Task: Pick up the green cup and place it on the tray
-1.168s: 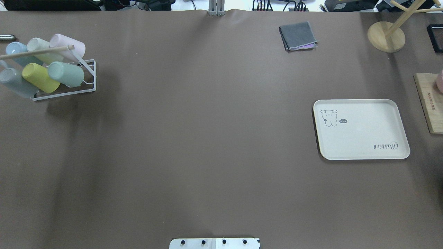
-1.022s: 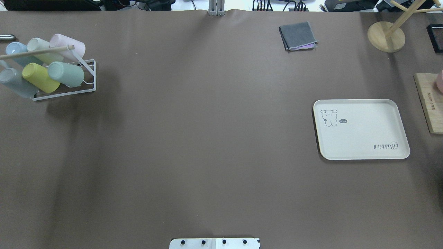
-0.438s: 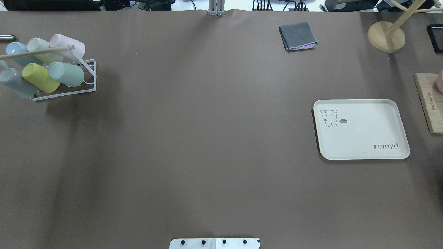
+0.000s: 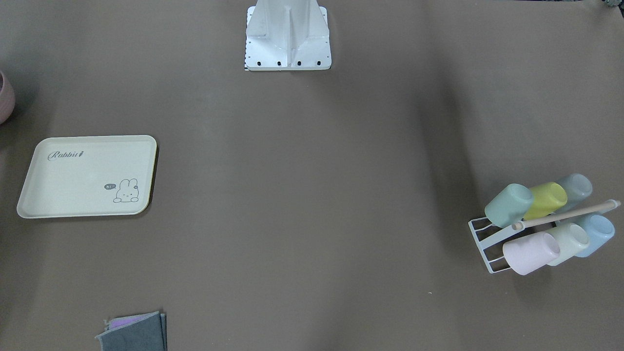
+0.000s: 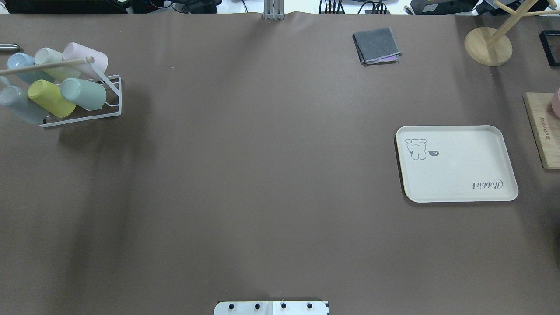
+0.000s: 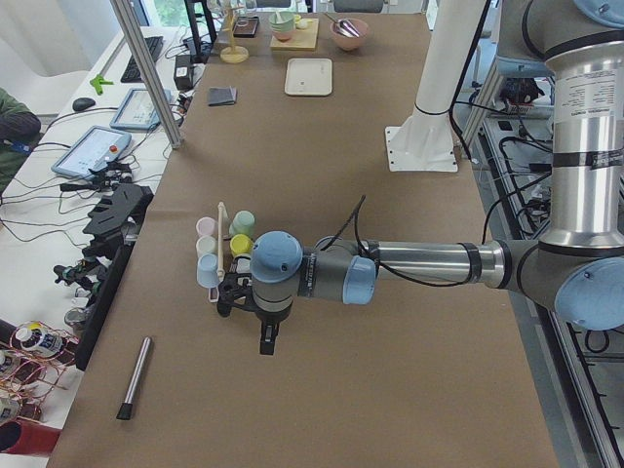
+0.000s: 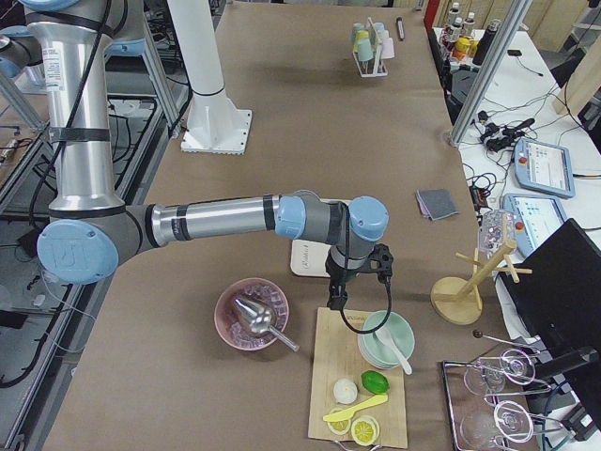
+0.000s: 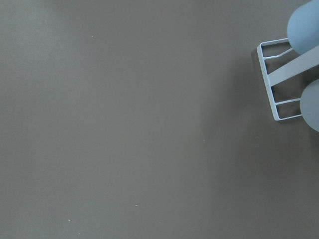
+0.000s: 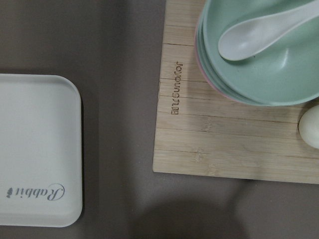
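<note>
The green cup [image 5: 83, 93] lay tilted in a white wire rack [image 5: 87, 118] with five other cups at the desk's [image 5: 262, 175] ten o'clock, ending the near row at three o'clock. The tray [image 5: 459, 170] sat well apart at the desk's three o'clock, a wooden board [image 5: 542, 131] just beyond. The left tool [image 6: 265, 344] hung beside the rack, the right tool [image 7: 332, 302] by the tray; whether either was apart or together could not be told.

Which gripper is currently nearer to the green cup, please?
Left. The left gripper hangs beside the rack holding the green cup; the right gripper is far off, near the tray.
</note>
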`<act>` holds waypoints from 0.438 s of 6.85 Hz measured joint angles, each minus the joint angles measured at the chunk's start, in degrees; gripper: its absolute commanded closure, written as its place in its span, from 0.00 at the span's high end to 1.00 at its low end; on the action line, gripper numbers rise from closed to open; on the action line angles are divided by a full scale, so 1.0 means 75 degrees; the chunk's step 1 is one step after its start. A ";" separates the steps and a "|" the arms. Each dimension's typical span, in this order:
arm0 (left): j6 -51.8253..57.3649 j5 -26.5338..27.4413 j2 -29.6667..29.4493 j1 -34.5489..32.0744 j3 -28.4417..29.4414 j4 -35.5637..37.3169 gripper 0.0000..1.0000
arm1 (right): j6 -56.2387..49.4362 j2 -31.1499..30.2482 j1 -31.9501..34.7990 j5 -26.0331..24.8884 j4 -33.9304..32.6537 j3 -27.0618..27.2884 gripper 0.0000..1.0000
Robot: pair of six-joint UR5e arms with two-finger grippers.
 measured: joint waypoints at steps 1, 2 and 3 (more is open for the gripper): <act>-0.0008 0.0192 0.0166 -0.0016 -0.0299 -0.0245 0.99 | 0.0039 -0.0009 0.0004 0.0012 0.0016 0.0015 1.00; 0.0002 0.0366 0.0419 -0.0015 -0.0682 -0.0390 0.99 | 0.0092 -0.0006 0.0004 0.0024 0.0023 0.0056 1.00; 0.0029 0.0510 0.0547 -0.0009 -0.0916 -0.0596 0.99 | 0.0264 -0.0004 0.0003 0.0046 0.0029 0.0125 1.00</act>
